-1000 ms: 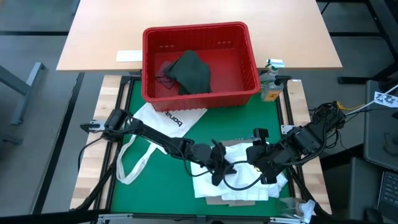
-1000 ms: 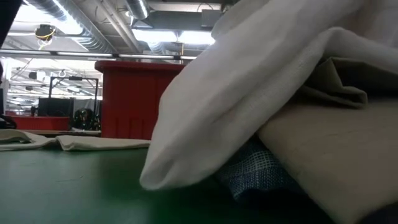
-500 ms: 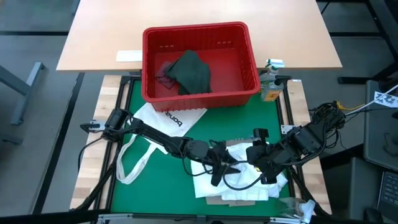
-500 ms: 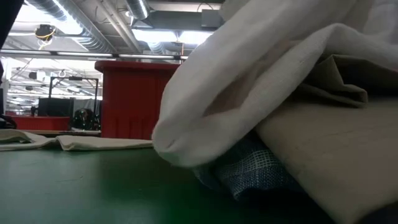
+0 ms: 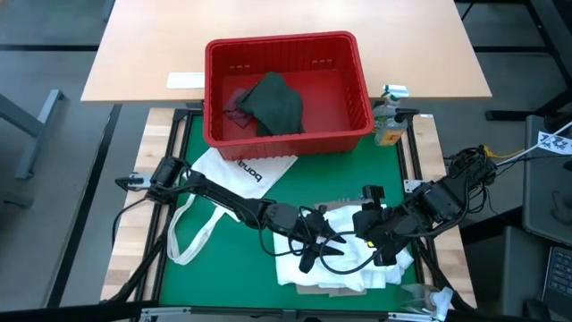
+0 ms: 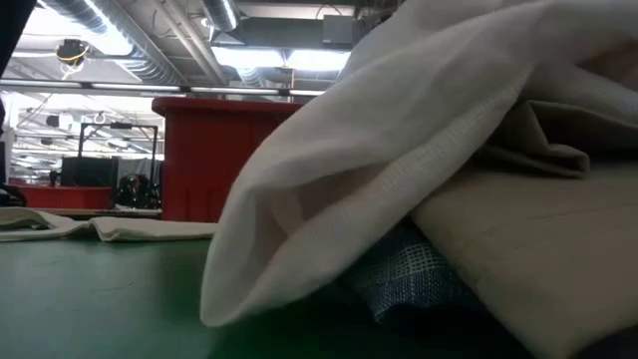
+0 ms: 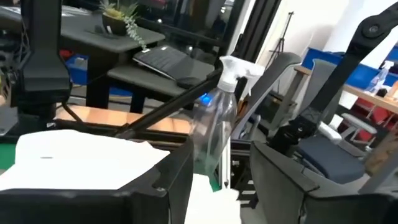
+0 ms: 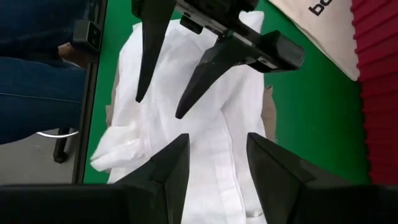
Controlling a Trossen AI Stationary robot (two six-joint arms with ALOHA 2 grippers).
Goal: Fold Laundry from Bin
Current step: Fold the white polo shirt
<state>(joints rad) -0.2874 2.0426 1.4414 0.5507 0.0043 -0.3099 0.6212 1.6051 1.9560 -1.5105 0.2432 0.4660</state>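
Observation:
A large white shirt (image 5: 344,268) lies crumpled at the mat's near right, on top of a tan shirt (image 6: 538,229) and a blue-checked cloth (image 6: 409,274). My left gripper (image 8: 160,107) is open, with its fingertips over the white shirt (image 8: 217,93). My right gripper (image 8: 217,140) hangs open just right of it, above the same shirt and slanting down. The red bin (image 5: 286,43) stands at the far side. It holds a dark green-grey top (image 5: 273,103) and a small maroon piece (image 5: 234,107). My left gripper has its open fingers (image 8: 186,99) over the white shirt's upper folds, reaching in from the table's left. I cannot tell whether they touch the cloth. My right gripper touches nothing.
A white tote bag (image 5: 237,170) with long straps lies flat on the mat's left half. A spray bottle (image 5: 389,121) stands off the bin's right corner. Bare green mat (image 5: 223,268) lies near the front left.
My left gripper has rolled about its own line and its fingers have spread apart. It has risen a little over the pile. In the low view the white shirt's overhanging fold first drew up, then sagged lower and farther out over the mat.

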